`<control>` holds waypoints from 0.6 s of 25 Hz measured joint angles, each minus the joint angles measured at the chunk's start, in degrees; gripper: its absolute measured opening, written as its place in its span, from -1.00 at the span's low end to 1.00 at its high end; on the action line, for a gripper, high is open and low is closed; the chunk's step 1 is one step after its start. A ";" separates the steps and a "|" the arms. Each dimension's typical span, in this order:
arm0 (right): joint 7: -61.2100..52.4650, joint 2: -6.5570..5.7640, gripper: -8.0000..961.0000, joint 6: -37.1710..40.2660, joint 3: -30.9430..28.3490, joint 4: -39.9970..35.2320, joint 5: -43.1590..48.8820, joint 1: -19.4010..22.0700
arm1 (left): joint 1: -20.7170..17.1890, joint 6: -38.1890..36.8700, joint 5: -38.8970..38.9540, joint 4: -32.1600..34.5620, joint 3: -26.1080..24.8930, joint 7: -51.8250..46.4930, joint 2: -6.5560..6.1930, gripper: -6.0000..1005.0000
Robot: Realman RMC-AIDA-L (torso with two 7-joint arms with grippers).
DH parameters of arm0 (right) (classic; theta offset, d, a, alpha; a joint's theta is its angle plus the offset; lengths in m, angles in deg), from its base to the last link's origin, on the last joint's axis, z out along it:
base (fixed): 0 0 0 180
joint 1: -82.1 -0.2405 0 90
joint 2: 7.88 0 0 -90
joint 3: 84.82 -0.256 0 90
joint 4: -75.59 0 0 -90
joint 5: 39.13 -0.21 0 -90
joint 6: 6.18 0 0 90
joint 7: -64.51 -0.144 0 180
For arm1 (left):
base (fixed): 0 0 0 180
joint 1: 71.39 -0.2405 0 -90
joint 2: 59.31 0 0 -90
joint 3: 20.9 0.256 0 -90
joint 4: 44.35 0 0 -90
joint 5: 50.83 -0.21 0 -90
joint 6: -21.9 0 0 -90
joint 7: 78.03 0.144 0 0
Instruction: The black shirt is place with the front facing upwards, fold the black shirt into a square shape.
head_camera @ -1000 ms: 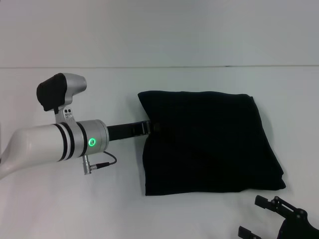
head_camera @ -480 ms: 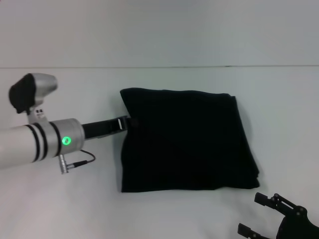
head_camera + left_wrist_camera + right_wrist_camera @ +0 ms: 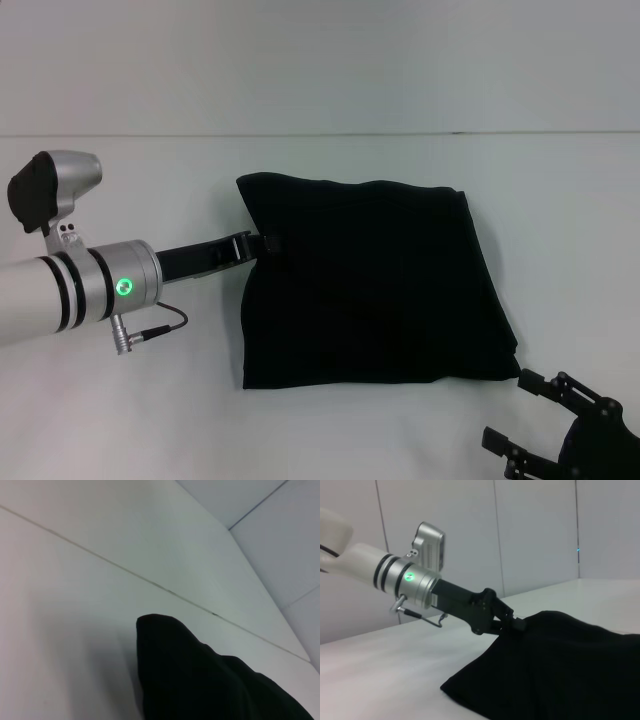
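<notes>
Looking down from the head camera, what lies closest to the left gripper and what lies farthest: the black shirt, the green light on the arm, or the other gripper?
1. Black shirt: the left gripper touches its left edge.
2. Green light: back on the left arm's wrist.
3. Right gripper: near right corner, beyond the shirt.

I saw the black shirt (image 3: 375,285) as soft matt cloth, unmarked, the table (image 3: 320,90) as smooth matt white, the left gripper (image 3: 268,244) in dull black plastic, its wrist housing in brushed satin metal.
</notes>
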 joint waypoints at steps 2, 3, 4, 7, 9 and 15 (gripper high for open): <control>0.09 0.03 0.84 -0.07 -0.37 0.00 0.00 -0.18 | -0.29 -0.22 0.08 0.11 -0.24 0.70 0.10 -0.84; 0.13 0.03 0.84 -0.11 -0.55 0.01 0.00 -0.26 | -0.52 -0.36 0.14 0.24 -0.40 1.28 0.15 -0.84; 0.18 0.03 0.84 -0.11 -0.83 0.02 0.00 -0.40 | -0.71 -0.50 0.15 0.43 -0.50 1.69 0.15 -0.84; 0.24 0.08 0.84 -0.14 -2.08 0.12 -0.01 -0.73 | -1.91 -2.02 0.17 2.31 -1.65 4.38 0.45 -0.75; 0.29 0.12 0.84 -0.18 -3.40 0.40 -0.04 -1.00 | -3.40 -4.43 0.38 4.80 -3.08 7.56 1.03 -0.59; 0.50 0.17 0.84 -1.13 -8.51 0.79 -0.10 -3.08 | -7.44 -16.39 1.69 11.99 -6.98 18.92 1.71 0.09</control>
